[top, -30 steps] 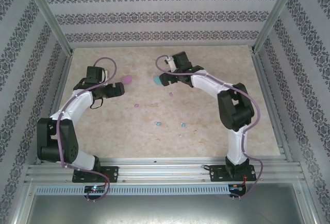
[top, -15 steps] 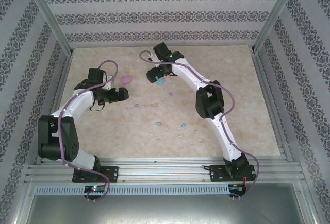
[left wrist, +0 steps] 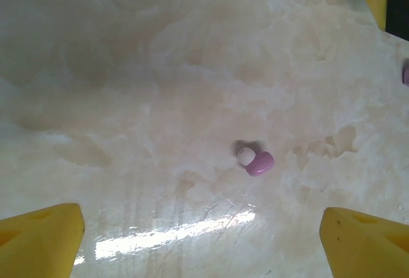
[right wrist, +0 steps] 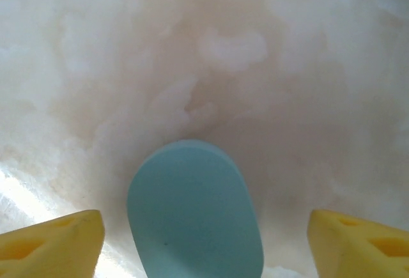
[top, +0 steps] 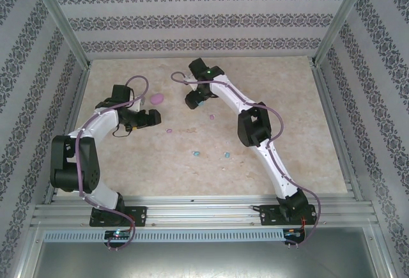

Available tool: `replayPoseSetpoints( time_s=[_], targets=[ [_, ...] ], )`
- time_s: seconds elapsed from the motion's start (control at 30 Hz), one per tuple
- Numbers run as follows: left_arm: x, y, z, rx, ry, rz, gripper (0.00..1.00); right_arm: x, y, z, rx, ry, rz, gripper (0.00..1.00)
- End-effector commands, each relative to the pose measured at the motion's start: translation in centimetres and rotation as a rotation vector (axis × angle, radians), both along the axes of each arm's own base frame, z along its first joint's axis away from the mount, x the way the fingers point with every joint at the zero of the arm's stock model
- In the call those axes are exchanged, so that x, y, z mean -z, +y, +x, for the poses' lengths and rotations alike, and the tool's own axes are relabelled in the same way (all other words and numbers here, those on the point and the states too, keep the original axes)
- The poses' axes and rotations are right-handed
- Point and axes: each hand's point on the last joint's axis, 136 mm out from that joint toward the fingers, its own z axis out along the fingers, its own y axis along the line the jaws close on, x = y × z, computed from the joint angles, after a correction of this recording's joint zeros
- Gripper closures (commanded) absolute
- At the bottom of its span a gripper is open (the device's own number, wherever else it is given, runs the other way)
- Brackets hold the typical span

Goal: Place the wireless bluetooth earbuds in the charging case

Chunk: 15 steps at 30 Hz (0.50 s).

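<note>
All four earbuds lay loose on the table [top: 300, 150]. The left pink earbud [left wrist: 255, 161], pale tip showing, sat to the left of the blue charging case [right wrist: 195, 214] and closer to the arm bases. The right pink earbud [top: 211, 117] lay just right of that case, also a touch nearer the bases. Further toward the bases from the blue case, one blue earbud [top: 197, 154] and the other blue earbud [top: 226, 156] rested near each other but apart.

And over the blue case itself hung the right gripper [top: 193, 102], spread wide. It straddled the case with a strip of bare table on either side, gripping nothing.

Left of the blue case sat the pink charging case [top: 156, 98], close beside the left arm's tip and clear of the right one's. The left gripper [left wrist: 201, 239] hovered left of the blue case and nearer the bases. It was spread wide too and empty, and the left pink earbud lay on the table just ahead of it, untouched.
</note>
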Motion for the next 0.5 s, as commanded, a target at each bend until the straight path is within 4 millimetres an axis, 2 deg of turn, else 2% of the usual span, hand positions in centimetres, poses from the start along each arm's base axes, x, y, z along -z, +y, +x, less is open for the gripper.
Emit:
replayPoseSetpoints(
  time_s=[0.0,0.17,0.3,0.47],
  targets=[
    [-1.3,-0.4,0.6,-0.009,-0.009,-0.036,0.08,1.0,-0.5,-0.7,-0.036,0.047,-0.013,0.29],
    [-2.2,-0.3,0.4,-0.024,-0.023,-0.038,0.08,1.0,-0.5,-1.3,-0.050,0.060,-0.014,0.45],
    [-3.6,-0.1,0.5,-0.027,-0.057,-0.030,0.08,0.3,-0.4,-2.0,-0.072,0.057,-0.012,0.52],
    [-6.3,-0.9,0.3,0.012,-0.117,-0.063,0.08,-1.1,-0.4,-3.6,-0.107,0.055,-0.010,0.58]
  ],
)
